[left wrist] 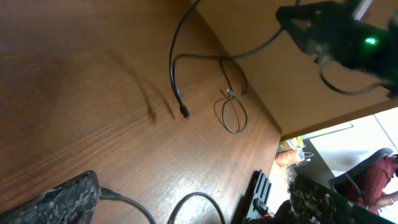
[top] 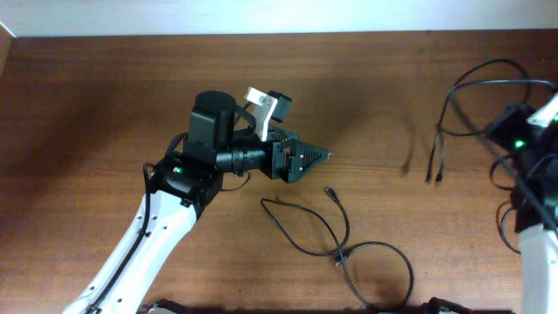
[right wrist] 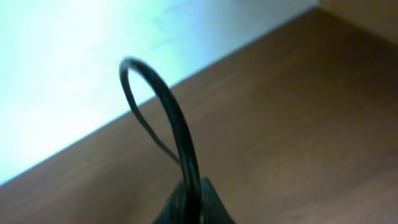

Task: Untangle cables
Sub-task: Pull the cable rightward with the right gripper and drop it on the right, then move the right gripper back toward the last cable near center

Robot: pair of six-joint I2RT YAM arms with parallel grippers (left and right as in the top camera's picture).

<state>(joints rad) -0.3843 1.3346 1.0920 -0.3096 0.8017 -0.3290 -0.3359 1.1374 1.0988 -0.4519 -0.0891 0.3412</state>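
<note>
left pincer: spread over bench | right pincer: pinching looped cable | second cable: lying loose on bench

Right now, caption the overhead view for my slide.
Right end effector holds cables above the table; another cable lies loose near the left arm.

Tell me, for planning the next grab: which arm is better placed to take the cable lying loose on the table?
Left. The left claw is open and close to the loose cable; the right claw is shut on another cable.
</note>
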